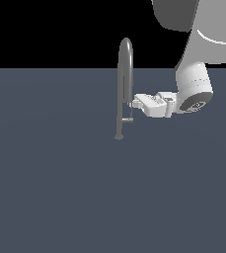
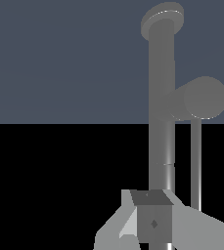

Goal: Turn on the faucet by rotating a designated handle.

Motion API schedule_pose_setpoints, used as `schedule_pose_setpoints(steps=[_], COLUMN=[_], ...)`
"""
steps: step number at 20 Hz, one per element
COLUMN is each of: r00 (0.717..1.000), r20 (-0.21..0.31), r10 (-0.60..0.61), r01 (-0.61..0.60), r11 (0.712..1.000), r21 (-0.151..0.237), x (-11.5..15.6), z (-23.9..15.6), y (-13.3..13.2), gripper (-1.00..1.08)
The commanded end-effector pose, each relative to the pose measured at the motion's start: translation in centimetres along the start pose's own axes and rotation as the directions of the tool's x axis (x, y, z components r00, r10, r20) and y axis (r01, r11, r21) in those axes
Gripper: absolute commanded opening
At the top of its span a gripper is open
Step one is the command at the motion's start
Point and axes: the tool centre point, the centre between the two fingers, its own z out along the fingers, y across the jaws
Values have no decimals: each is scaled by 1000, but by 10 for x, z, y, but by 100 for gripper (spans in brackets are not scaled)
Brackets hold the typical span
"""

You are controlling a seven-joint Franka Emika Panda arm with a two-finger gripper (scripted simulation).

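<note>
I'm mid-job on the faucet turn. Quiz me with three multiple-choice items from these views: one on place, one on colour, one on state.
1. Where is the gripper relative to the faucet?
A. At the stem, on the exterior view's right
B. Far off on the exterior view's left
C. Above the arched top

2. What colour is the faucet?
A. Red
B. Grey
C. Gold

3. How does the faucet stand?
A. Lying flat
B. Upright on the floor
C. Held in the air

Answers:
1 A: the fingers reach the stem from that side, above the handle.
2 B: pipe and handle render grey in both views.
3 B: its foot rests on the floor with the arch on top.
</note>
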Motion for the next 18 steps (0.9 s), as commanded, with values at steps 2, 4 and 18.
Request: schedule_pose_setpoints(steps=[2,4,18], r00=[1000,1000,1000], r20=[0,0,-1], r10=[0,0,0], r01=[0,0,0], r11=[1000,1000,1000], r21=[0,0,3], x=[-2,-3,-3], z=[0,0,0], y=[6,9,31], gripper=[-100,-100,-100])
